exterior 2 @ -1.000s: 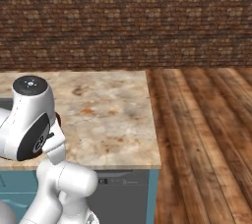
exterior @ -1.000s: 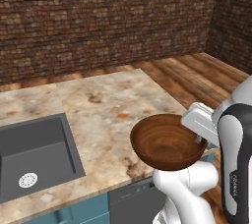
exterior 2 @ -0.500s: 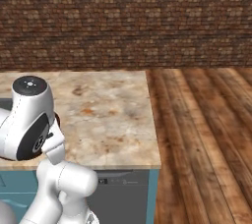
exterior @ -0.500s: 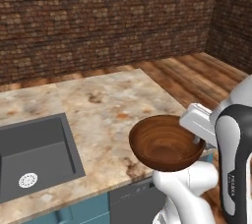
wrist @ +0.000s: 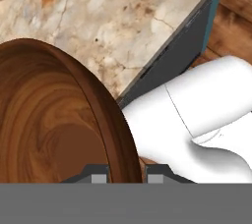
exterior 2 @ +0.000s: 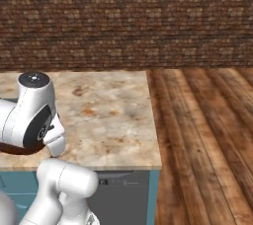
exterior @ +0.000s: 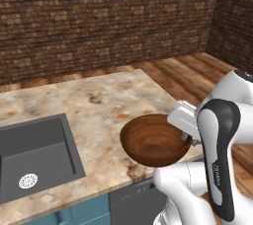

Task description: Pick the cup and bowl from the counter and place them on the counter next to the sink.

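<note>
Bowl (exterior: 153, 142) rim pinched in jaws, held above counter (exterior: 104, 100), sink (exterior: 34, 155) nearby

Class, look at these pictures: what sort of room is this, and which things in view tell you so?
Most likely a kitchen. A marbled stone counter on teal cabinet fronts holds a recessed dark sink with a round drain, and the gripper holds a wooden bowl above it. Brick walls and a plank floor surround it.

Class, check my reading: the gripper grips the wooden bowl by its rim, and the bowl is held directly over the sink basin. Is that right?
Not quite. The gripper does grip the bowl by its rim, but the left base view shows the bowl over the counter, to the right of the sink, not over the basin.
</note>
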Motion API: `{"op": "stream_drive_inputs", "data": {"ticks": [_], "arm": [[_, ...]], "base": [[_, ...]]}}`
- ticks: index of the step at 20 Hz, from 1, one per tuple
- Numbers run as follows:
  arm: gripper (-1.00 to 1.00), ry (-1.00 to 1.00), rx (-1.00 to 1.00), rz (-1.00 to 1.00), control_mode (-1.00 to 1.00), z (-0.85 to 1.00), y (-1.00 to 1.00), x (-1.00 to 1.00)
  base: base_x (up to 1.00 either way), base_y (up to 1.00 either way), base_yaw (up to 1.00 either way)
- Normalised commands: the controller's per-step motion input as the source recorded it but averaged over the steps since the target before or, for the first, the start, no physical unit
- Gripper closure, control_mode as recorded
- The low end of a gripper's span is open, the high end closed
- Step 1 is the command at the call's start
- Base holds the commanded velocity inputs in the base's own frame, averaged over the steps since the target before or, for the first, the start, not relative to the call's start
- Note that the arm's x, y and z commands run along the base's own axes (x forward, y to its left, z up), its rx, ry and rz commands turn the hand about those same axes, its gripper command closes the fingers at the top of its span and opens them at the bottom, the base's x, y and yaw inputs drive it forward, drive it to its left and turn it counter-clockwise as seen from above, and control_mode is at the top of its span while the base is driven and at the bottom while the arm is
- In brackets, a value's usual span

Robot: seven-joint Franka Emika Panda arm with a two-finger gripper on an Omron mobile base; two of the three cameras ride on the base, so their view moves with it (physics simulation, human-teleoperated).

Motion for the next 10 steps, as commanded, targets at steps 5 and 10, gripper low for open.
{"op": "stream_drive_inputs", "data": {"ticks": [5, 10], "arm": [[1.00, 0.03, 0.00, 0.04, -1.00, 0.00, 0.12, 0.31], [1.00, -0.03, 0.04, 0.01, -1.00, -0.03, 0.20, 0.52]], "base": [[0.00, 0.00, 0.00], [0.00, 0.00, 0.00]]}}
